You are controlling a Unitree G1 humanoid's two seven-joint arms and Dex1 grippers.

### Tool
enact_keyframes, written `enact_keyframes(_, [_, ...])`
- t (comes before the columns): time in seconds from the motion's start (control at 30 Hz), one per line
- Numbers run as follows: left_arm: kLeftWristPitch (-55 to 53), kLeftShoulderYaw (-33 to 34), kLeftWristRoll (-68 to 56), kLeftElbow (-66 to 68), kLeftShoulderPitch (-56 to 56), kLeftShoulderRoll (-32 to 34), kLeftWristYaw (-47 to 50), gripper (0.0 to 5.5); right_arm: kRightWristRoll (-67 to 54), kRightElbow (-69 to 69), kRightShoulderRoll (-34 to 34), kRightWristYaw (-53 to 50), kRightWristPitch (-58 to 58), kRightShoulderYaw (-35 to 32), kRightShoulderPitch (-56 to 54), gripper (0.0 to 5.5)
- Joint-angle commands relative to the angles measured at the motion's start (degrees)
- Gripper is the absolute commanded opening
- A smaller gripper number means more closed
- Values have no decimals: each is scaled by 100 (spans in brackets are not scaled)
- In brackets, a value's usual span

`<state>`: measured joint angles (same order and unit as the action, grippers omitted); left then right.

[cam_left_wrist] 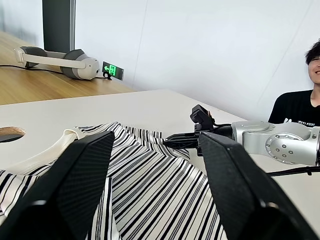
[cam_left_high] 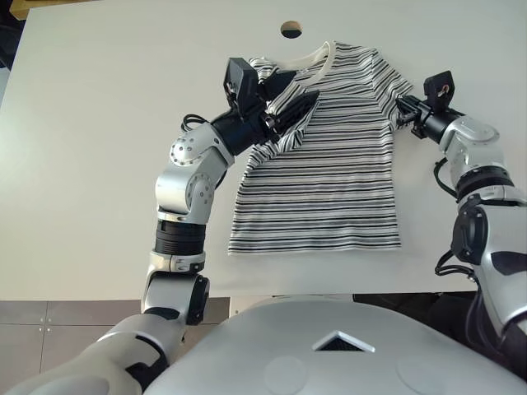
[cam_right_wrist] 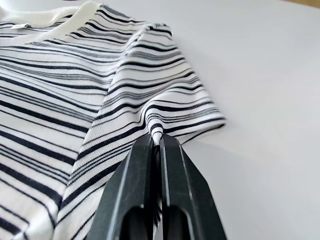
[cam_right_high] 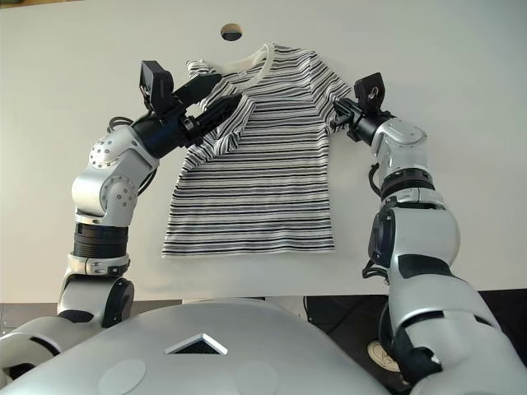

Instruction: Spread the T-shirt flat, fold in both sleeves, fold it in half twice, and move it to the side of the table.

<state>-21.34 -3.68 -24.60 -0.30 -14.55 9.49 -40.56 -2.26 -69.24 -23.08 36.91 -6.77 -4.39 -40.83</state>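
Observation:
The black-and-white striped T-shirt [cam_left_high: 329,164] lies on the white table [cam_left_high: 99,123], its collar [cam_left_high: 317,62] pointing away from me. Its left sleeve [cam_left_high: 276,136] is folded in over the body. Just above that fold at the left shoulder, my left gripper [cam_left_high: 296,103] stands open with nothing between its fingers [cam_left_wrist: 75,185]. The right sleeve [cam_right_wrist: 165,95] still spreads outward. My right gripper [cam_right_wrist: 157,142] is shut on the sleeve's lower edge, where a small pinch of fabric rises between the closed fingers [cam_left_high: 405,105].
A round hole [cam_left_high: 291,30] pierces the table just beyond the collar. Bare tabletop stretches wide to the left and narrower to the right of the shirt. The table's near edge [cam_left_high: 272,295] runs just below the hem. A headset [cam_left_wrist: 60,57] rests on a wooden desk behind.

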Motion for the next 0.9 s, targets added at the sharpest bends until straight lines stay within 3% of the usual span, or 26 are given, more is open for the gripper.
enact_keyframes(0.03, [-6,51,-20,74,-147,8,47,318,32,445,-98,148,-102,43,97,15])
enact_keyframes(0.37, [-1,59,-34,156,-147,10,35,318,1079,1817,-135,-532,-991,916,809,15])
enact_keyframes(0.6, [19,42,-23,226,-144,-24,44,318,3328,2804,-501,-2478,-1745,2127,1093,15])
enact_keyframes(0.9, [17,77,-21,319,-193,-38,66,318,5212,3059,-682,-3714,-1372,3247,1095,15])
